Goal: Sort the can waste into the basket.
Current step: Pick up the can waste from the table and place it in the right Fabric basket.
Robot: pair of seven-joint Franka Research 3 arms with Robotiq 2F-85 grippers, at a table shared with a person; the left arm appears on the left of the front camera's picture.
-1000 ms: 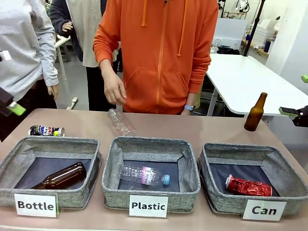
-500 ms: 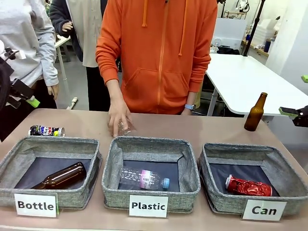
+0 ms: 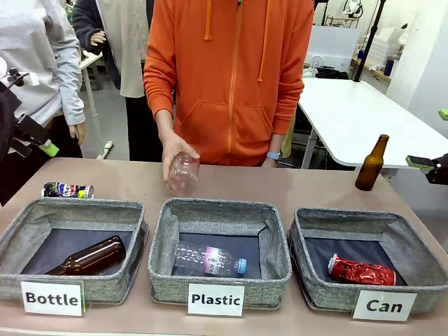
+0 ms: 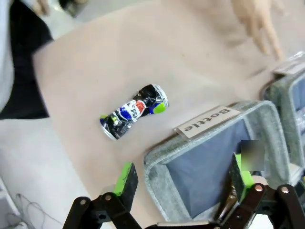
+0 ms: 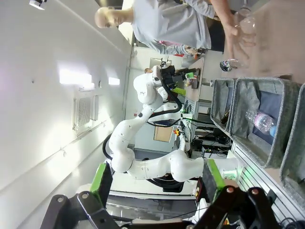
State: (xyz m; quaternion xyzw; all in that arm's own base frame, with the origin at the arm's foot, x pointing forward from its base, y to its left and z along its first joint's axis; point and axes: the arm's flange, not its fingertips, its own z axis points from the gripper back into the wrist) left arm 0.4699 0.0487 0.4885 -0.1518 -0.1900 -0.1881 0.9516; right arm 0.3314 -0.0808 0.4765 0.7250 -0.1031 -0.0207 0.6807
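A crushed dark can point(image 3: 67, 190) with blue, red and white print lies on the table behind the "Bottle" basket. In the left wrist view the same dark can point(image 4: 134, 111) lies beyond my open left gripper point(image 4: 183, 177), which hovers over that basket's corner. My left gripper point(image 3: 31, 136) hangs at the far left edge, above the table. A crushed red can point(image 3: 360, 271) lies inside the grey "Can" basket point(image 3: 350, 218) at the front right. My right gripper point(image 3: 432, 138) stays open at the far right edge, holding nothing, as the right gripper point(image 5: 156, 180) shows in its own wrist view.
A person in an orange hoodie holds a clear plastic bottle point(image 3: 183, 172) above the table behind the "Plastic" basket point(image 3: 218, 207), which has another clear bottle inside. The "Bottle" basket point(image 3: 77, 207) holds a brown bottle. A brown glass bottle point(image 3: 371, 164) stands at the back right.
The person's hand came down on the clear bottle lying on the table and lifted it. My left gripper shifted slightly right and is still moving. The right arm stayed put.
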